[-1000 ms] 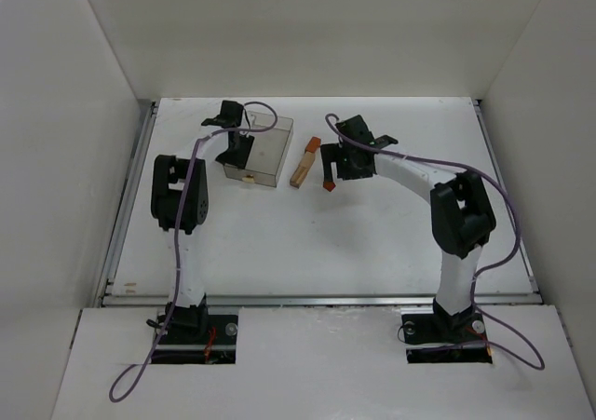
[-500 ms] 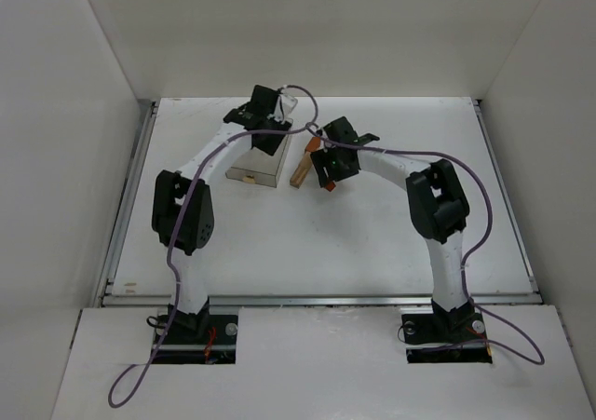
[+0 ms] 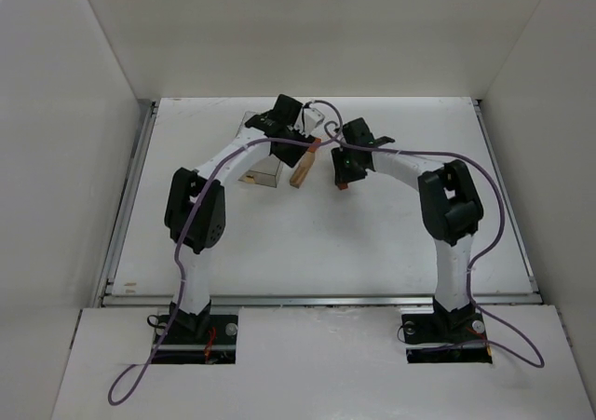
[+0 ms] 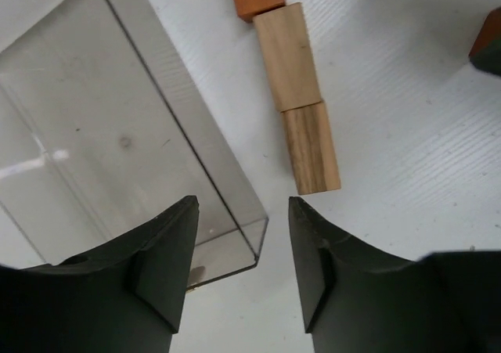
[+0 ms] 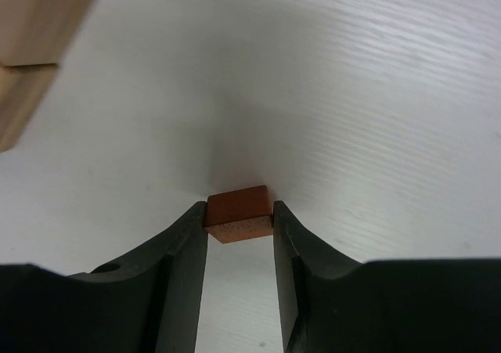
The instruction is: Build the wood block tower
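Near the far edge, my left gripper [image 4: 243, 212], open and empty, has swung from the clear box [image 4: 117, 118] to the row of wood blocks. My right gripper [image 5: 239, 209] pinches a reddish block [image 5: 239, 221], so stacking can start.

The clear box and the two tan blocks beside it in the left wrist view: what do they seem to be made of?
The clear box looks like transparent plastic, glossy: the table shows through and its walls reflect light. The paler tan block and the darker tan block look like bare wood, matte, with visible grain lines.
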Tool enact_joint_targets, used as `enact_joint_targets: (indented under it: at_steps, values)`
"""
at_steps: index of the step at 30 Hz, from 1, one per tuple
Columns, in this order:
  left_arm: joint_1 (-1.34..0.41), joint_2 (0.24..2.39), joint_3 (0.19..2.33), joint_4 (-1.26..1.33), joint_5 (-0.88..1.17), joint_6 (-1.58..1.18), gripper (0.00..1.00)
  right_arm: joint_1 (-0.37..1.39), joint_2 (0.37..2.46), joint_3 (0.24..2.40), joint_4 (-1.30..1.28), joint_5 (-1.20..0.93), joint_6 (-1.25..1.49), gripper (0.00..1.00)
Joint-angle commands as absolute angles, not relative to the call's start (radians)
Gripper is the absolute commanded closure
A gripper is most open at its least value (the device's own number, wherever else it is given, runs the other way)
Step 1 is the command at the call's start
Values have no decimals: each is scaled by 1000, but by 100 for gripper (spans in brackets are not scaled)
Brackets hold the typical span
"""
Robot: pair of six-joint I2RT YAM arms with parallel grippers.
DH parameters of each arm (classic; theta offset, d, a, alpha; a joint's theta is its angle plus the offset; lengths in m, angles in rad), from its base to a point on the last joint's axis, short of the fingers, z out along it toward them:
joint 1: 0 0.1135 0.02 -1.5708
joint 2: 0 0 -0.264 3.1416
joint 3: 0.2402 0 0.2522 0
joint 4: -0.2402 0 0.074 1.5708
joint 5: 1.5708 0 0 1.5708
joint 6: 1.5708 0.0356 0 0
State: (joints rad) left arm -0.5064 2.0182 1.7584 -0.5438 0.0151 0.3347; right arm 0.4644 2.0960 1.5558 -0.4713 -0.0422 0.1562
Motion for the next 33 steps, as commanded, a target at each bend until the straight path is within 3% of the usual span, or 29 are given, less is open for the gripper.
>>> enact_joint_targets:
  at_steps: [1, 9, 16, 21, 28, 30, 33]
  values:
    - [-532, 2023, 1799, -561, 123, 328, 52, 369, 2008, 1485, -436, 31, 259, 79]
    - [-569, 2128, 1830, -569, 166, 302, 48, 209, 1892, 1350, -434, 66, 436, 81]
    - [-540, 2197, 1870, -540, 57, 236, 47, 190, 1841, 1304, -425, 75, 436, 81]
    - [-540, 2218, 1861, -531, 11, 227, 41, 190, 1812, 1281, -425, 75, 436, 81]
    - [-540, 2218, 1829, -531, 50, 276, 41, 190, 1812, 1272, -425, 64, 426, 81]
    - [-540, 2236, 1829, -540, 63, 287, 45, 190, 1812, 1272, -425, 64, 426, 81]
    - [-540, 2237, 1819, -552, 86, 299, 67, 190, 1812, 1272, -425, 64, 426, 81]
